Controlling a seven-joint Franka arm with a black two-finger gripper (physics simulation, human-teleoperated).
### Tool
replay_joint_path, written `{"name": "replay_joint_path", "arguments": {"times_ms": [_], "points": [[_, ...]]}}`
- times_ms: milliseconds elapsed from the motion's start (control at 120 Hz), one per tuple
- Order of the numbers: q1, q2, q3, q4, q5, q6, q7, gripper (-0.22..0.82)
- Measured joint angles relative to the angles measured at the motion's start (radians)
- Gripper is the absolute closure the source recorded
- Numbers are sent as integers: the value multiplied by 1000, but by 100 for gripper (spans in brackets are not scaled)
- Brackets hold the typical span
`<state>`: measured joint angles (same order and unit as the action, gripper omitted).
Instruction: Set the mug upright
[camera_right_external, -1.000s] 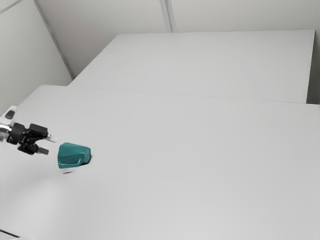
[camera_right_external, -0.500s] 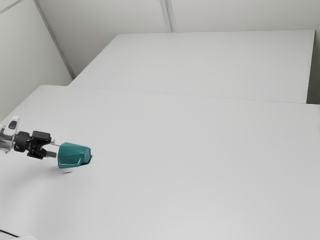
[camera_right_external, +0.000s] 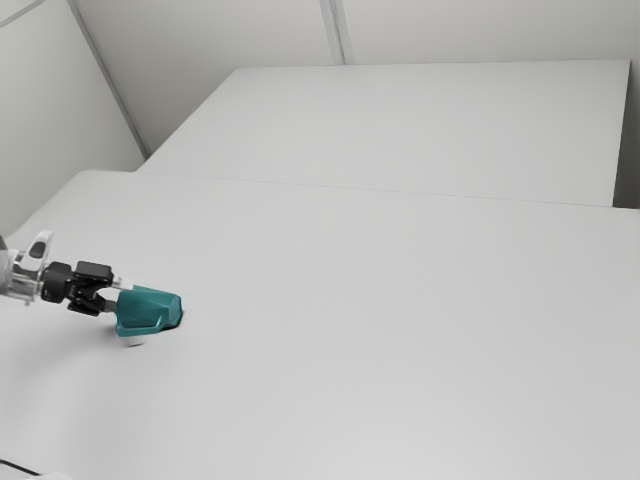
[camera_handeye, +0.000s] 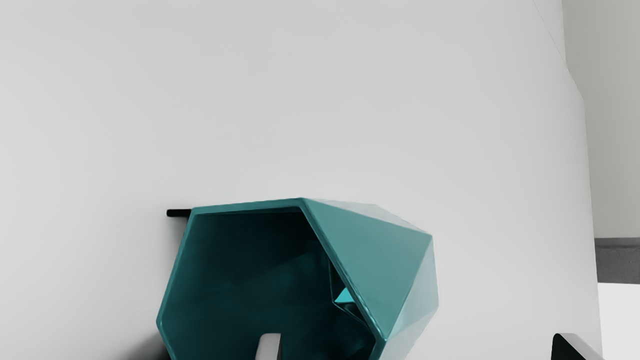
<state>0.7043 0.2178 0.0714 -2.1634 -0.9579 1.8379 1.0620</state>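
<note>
White tabletop (camera_right_external: 380, 330) beneath sideways teal mug (camera_right_external: 152, 310), long axis roughly flat, mouth toward gripper (camera_right_external: 120, 295), fingers spread.

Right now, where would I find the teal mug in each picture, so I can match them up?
Exterior view: the mug lies at the exterior view's left, beside the gripper.
Wrist view: the mug shows its open mouth, overlapped by one fingertip; the other stands off to its side.
Shared landmark: the gripper's two fingers.

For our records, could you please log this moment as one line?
mug: on its side on table | hand: open, at mug's mouth | upright: no
</note>
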Motion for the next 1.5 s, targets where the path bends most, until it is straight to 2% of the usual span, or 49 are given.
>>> {"name": "replay_joint_path", "arguments": {"times_ms": [400, 792, 1017, 1158, 1400, 1500], "points": [[-26, 15, -6, -1, 1, 9, -4, 4], [-26, 13, -7, -1, -1, 10, -7, 49], [-37, -10, -9, -1, 4, 11, -7, 68], [-55, -40, -10, -1, 11, 11, -8, 74], [-143, -120, 1, -3, 47, 14, -15, 77], [-253, -162, 66, -4, 74, 26, -29, 77]]}}
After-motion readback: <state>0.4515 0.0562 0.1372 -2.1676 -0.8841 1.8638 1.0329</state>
